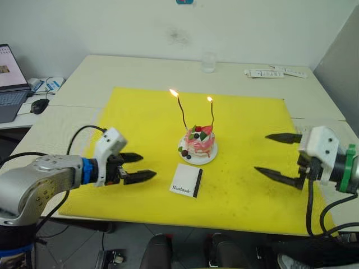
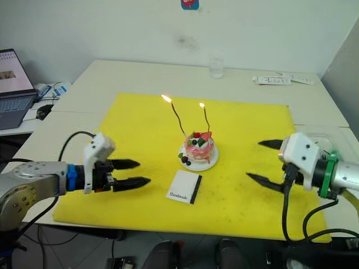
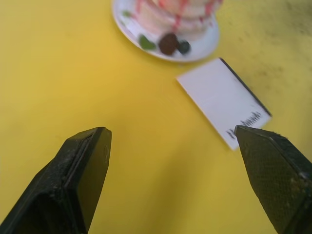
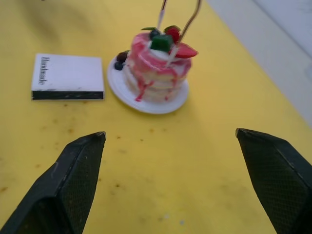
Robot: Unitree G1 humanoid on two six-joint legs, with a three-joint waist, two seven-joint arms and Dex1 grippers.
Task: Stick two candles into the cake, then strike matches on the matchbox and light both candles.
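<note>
The left gripper (image 1: 136, 167) hangs low over the yellow mat (image 1: 247, 190), spread wide and holding nothing. Just to its right lies the matchbox (image 1: 186, 180), flat, its black strip toward the right gripper (image 1: 279, 158), which is also wide and bare, farther off. Behind the box, touching nothing else, the cake (image 1: 199, 143) sits mid-mat on the desk (image 1: 140, 70) with both candles (image 1: 182, 112) upright and burning. No move seems left; the left arm is nearer.

Pale table (image 1: 129, 70) with yellow mat (image 1: 247, 185), laptop (image 1: 10, 84), white wall (image 1: 112, 25).
</note>
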